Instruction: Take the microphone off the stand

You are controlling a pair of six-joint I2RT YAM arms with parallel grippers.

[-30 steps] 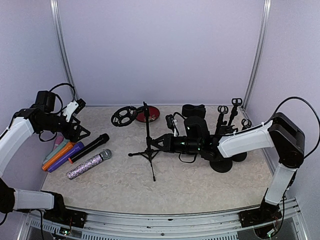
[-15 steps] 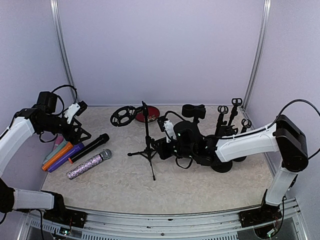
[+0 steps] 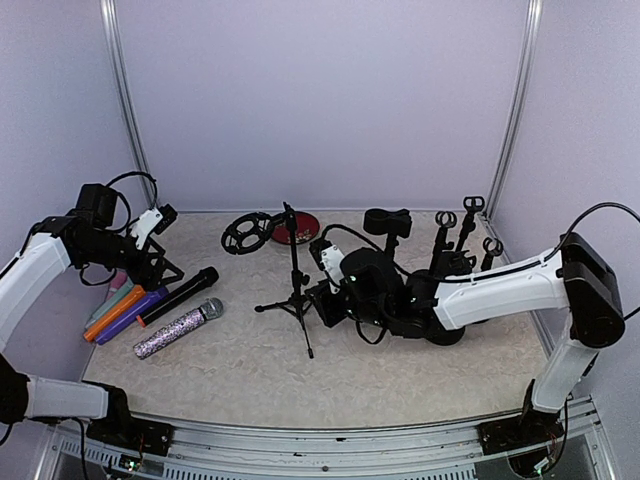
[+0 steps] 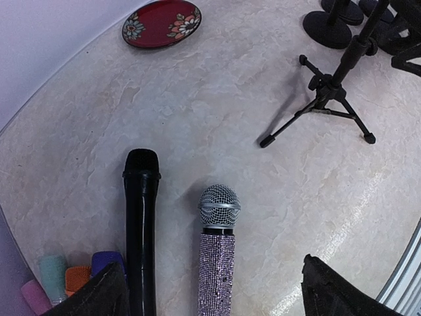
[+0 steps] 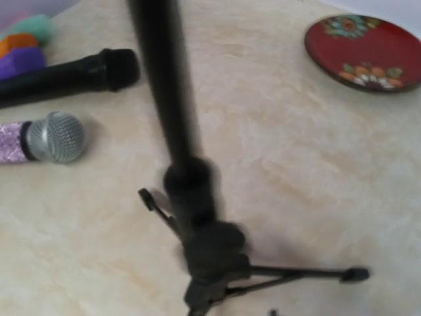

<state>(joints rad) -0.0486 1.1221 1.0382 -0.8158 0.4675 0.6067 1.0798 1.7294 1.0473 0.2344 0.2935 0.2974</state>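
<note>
Left fingers (image 4: pixel 99 294) are held wide, empty, over the glitter mic (image 4: pixel 218 253); right fingers' spread, by the stand (image 3: pixel 294 262), cannot be told.

No readable text, brand, number or sign in any view. None on the black microphone (image 4: pixel 141 224), the glitter-covered microphone (image 4: pixel 217 257) or the tripod stand (image 4: pixel 327 95). Only a flower pattern, no lettering, on the red plate (image 4: pixel 161 14).
</note>
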